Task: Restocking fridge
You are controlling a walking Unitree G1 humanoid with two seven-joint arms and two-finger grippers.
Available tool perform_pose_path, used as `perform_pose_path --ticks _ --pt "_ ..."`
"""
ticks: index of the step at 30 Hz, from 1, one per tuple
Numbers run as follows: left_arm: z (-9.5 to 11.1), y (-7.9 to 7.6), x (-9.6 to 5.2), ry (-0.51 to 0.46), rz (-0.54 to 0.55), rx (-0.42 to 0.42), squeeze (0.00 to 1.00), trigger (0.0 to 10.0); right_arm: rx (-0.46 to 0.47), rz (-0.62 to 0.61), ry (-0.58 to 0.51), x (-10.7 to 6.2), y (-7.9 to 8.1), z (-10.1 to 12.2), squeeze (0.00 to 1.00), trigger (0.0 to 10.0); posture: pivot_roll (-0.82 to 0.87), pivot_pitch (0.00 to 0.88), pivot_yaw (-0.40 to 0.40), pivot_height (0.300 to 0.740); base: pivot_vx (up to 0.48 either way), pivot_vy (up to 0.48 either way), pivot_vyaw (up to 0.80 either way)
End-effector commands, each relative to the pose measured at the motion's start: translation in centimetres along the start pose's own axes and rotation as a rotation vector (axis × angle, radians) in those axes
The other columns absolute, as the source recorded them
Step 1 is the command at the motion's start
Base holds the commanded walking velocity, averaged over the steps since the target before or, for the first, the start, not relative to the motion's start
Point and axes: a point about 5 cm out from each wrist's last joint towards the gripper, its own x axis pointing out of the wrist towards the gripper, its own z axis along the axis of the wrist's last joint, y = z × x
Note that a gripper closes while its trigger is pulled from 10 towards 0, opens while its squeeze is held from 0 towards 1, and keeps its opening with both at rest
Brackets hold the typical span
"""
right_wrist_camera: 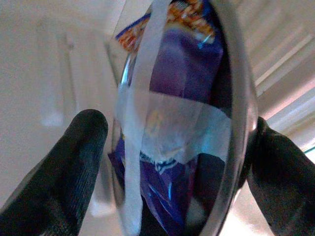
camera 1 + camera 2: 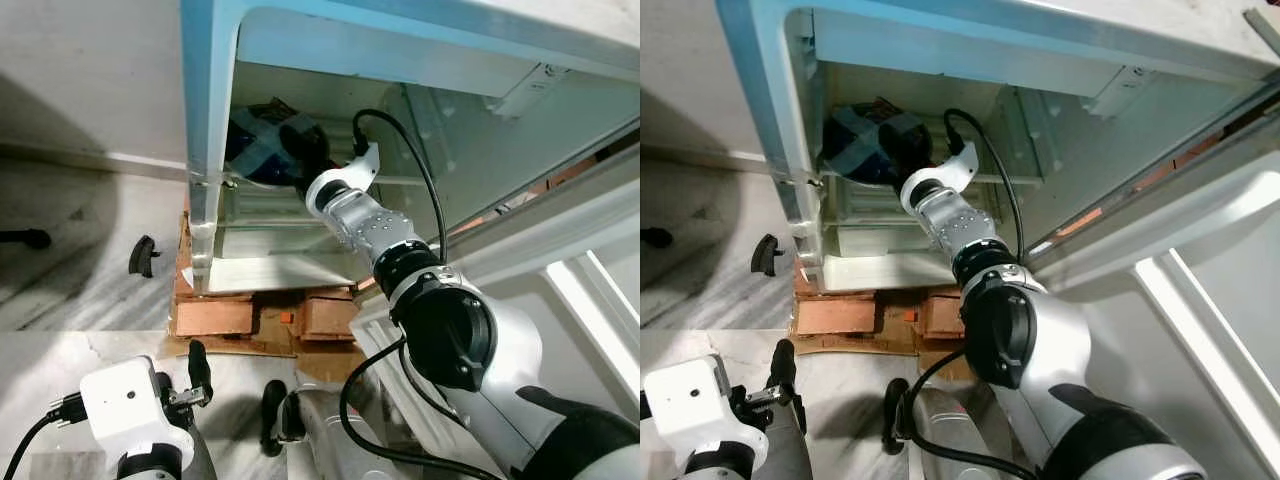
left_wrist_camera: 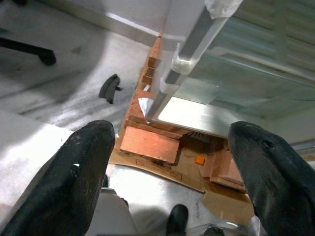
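Note:
A round metal bowl (image 1: 182, 123) holds blue and purple snack packets under strips of pale tape. It sits tilted on a shelf inside the open fridge (image 2: 205, 150), where the bowl (image 2: 255, 150) shows dark blue. My right gripper (image 2: 302, 150) reaches deep into the fridge and is open around the bowl, one black finger (image 1: 74, 162) on each side of its rim. My left gripper (image 3: 172, 162) hangs low in front of the fridge, open and holding nothing.
The fridge stands on bricks (image 2: 215, 318) and cardboard. Below the bowl lies a glass shelf (image 2: 260, 205). The fridge door (image 2: 560, 230) stands open on the right. A small black object (image 2: 143, 255) and a chair leg (image 2: 25, 238) lie on the marble floor at left.

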Motion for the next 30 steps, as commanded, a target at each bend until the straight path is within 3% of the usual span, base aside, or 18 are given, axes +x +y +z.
perform_pose_path --ticks 1,5,10,15,26,30 --pt "-0.7 -0.2 -0.1 0.041 -0.009 -0.011 0.00 10.0 -0.016 0.099 0.242 1.0 3.8 -8.4 0.98 10.0 0.32 0.306 -0.319 0.740 0.000 0.000 0.00" --pt "-0.7 -0.4 0.3 0.037 -0.011 -0.013 0.00 10.0 -0.227 -0.067 0.294 0.1 -0.2 -8.5 0.98 10.0 0.32 0.291 -0.322 0.740 0.000 0.000 0.00" --pt "-0.8 -0.6 0.7 0.035 -0.016 -0.016 0.00 10.0 -0.304 -0.131 0.289 -0.3 -1.9 -7.7 0.98 10.0 0.31 0.278 -0.320 0.740 0.000 0.000 0.00" --pt "-0.7 -0.6 1.3 0.023 -0.017 -0.016 0.00 10.0 -0.398 -0.069 0.293 -0.2 -1.7 -7.0 0.97 10.0 0.31 0.262 -0.314 0.740 0.000 0.000 0.00" --pt "-0.5 -0.7 2.1 0.001 -0.026 -0.017 0.00 10.0 -0.311 0.076 0.182 0.0 -0.5 -4.8 0.96 10.0 0.30 0.241 -0.307 0.740 0.000 0.000 0.00" --pt "-0.5 -0.6 2.2 -0.002 -0.022 -0.015 0.00 10.0 -0.421 0.032 0.172 -0.2 -1.4 -4.8 0.92 10.0 0.31 0.242 -0.306 0.740 0.000 0.000 0.00"
